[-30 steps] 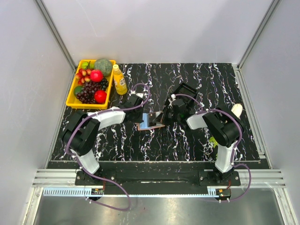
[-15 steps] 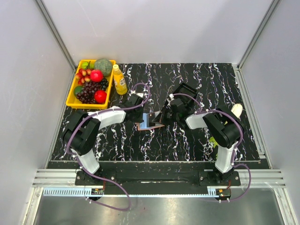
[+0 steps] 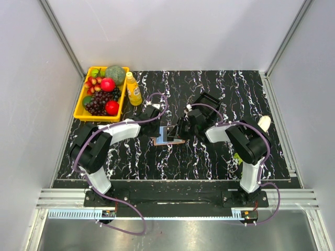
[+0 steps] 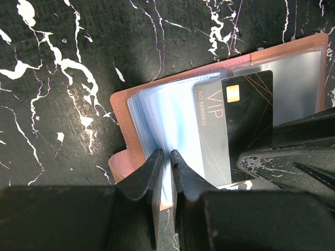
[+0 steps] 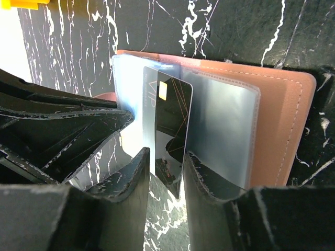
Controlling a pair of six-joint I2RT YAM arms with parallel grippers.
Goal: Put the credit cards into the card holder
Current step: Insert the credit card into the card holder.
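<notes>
a robot lab, set up as a closed test cell. a left robot arm (image 3: 112, 132) and a right robot arm (image 3: 246, 141) are bolted side by side to a metal rail (image 3: 172, 198) at the near edge of a table (image 3: 230, 86) with a black marbled top. plain white panels (image 3: 172, 31) held in bare metal posts (image 3: 62, 36) wall it in on three sides. purple cables (image 3: 131, 215) run loose along the arms. a yellow tray (image 3: 77, 112) of fruit (image 3: 107, 84) and a small bottle (image 3: 133, 90) stand ready in the far left corner like test props.
</notes>
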